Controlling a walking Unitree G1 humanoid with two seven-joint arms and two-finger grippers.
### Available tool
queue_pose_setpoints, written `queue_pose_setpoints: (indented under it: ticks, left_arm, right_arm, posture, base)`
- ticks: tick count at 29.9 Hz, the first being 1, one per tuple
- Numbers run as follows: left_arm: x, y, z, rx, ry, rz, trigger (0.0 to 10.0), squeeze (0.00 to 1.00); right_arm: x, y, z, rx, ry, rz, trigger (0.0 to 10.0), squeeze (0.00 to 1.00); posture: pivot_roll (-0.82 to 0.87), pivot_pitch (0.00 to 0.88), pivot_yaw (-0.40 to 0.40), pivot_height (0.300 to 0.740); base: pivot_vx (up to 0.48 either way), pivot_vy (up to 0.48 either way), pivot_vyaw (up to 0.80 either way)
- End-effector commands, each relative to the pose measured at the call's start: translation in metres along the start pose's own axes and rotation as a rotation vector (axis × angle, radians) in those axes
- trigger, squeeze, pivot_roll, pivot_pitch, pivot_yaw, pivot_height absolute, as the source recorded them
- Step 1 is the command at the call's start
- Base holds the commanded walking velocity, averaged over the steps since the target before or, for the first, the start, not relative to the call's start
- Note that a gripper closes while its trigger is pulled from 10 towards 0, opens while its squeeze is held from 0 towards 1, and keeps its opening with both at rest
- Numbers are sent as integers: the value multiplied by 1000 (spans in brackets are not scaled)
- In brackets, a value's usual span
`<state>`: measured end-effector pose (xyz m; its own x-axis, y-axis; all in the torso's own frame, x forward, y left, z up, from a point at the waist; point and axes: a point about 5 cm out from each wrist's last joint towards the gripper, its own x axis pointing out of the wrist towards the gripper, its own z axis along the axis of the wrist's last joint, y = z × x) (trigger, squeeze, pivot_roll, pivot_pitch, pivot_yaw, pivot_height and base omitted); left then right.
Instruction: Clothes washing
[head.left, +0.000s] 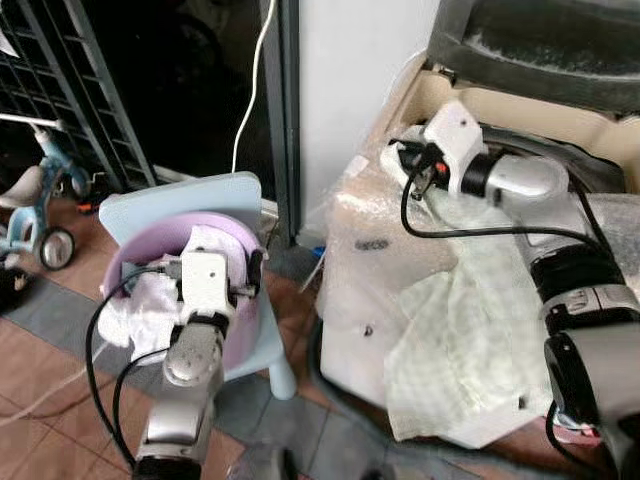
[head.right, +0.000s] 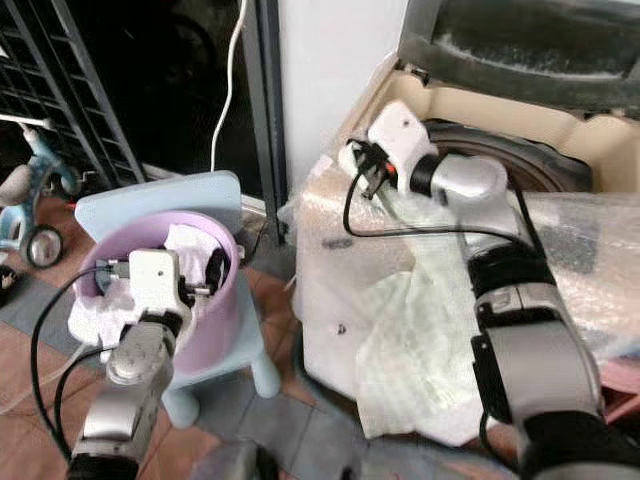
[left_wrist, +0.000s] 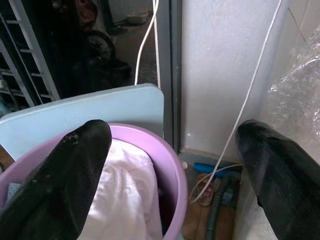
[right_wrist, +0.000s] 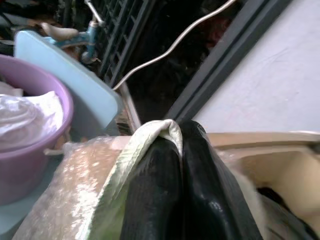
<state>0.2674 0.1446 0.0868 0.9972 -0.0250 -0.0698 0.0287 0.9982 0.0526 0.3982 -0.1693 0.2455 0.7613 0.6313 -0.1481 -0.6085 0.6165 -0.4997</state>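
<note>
Lifting a pale green cloth toward the washing machine opening at upper right.

Right gripper pinches its thin, limp, light edge closed; most drapes mid-frame, likely snagging. Left gripper gapes empty above the purple basin, lower left.

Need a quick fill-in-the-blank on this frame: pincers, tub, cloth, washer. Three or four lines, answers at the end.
1. The left pincer hovers over the purple tub with its fingers ____.
2. The right pincer is shut on the pale green ____.
3. The tub sits on a light ____ chair.
4. The cloth hangs down the front of the ____-wrapped washer.

Answers: open; cloth; blue; bubble
</note>
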Motion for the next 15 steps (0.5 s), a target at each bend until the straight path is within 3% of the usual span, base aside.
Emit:
queue_pose_setpoints:
  ticks: [1, 3, 6, 12, 14, 15]
  left_arm:
    - [0, -3, 4, 4, -10, 6, 10000, 0]
    - [-1, -2, 4, 3, -8, 13, 10000, 0]
    - [-2, -1, 4, -1, -7, 18, 10000, 0]
    - [-5, 1, 4, -9, -9, 18, 10000, 0]
    - [-5, 2, 5, -3, -17, 15, 10000, 0]
    - [-5, 2, 5, -3, -17, 15, 10000, 0]
  right_arm:
    - [-6, -29, 10, 69, 24, -165, 10000, 0]
    - [-15, -56, 29, 69, 17, -356, 10000, 0]
    - [-21, -69, 44, 60, -23, -434, 10000, 0]
    - [-23, -69, 54, 85, -144, -432, 10000, 0]
    - [-16, -53, 42, 19, -136, -358, 10000, 0]
    - [-16, -53, 42, 19, -136, -358, 10000, 0]
  posture:
    - [-42, 0, 8, 740]
    - [-36, 0, 1, 740]
    - [-34, 0, -3, 740]
    - [-39, 0, 2, 740]
    - [-49, 0, 18, 740]
    - [-49, 0, 18, 740]
  base:
    - [0, 0, 0]
    - [0, 0, 0]
    - [0, 0, 0]
    - [0, 0, 0]
    - [315, 0, 0]
    - [368, 0, 0]
